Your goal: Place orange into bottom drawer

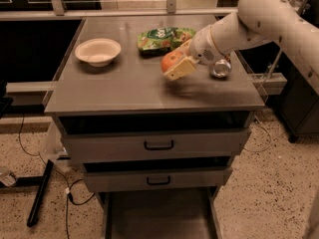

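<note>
The orange [170, 59] is held between the cream fingers [180, 68] of my gripper [175, 62], a little above the gray cabinet top [124, 88], right of centre. The gripper is shut on it. My white arm reaches in from the upper right. The bottom drawer [158, 217] is pulled out at the foot of the cabinet, showing its flat gray floor and thin side walls, well below the gripper.
A white bowl [98, 51] sits at the top's left. A green snack bag [162, 38] lies behind the gripper. A crushed metal can [221, 68] lies to its right. Two closed drawer fronts with black handles [159, 145] sit above the open drawer.
</note>
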You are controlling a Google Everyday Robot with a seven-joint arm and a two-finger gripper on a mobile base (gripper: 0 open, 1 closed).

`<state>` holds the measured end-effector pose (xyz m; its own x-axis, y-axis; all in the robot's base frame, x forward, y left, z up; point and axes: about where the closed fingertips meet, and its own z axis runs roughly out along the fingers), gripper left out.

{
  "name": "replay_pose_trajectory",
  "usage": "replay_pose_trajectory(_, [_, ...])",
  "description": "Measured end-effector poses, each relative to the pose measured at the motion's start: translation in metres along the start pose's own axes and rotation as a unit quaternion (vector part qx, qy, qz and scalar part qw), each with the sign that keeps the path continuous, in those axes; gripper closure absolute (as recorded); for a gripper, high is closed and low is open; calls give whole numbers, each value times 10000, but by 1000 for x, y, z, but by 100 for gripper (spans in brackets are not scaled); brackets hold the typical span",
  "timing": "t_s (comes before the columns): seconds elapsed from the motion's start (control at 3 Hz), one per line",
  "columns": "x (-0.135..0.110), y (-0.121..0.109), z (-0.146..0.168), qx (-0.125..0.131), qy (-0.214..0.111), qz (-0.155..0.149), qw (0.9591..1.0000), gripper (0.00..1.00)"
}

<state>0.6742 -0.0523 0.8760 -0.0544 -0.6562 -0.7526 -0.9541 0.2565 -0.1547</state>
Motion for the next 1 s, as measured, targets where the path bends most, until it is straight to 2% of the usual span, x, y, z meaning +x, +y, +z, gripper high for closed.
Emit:
replay_pose_trajectory(0.33, [14, 28, -35, 90, -232, -107, 9996, 100])
replay_pose_trajectory(0.67, [46, 64, -69, 184, -514, -159, 9984, 100])
replay_pose_trajectory(1.0, [86, 104, -97, 329, -651, -131, 9973, 100])
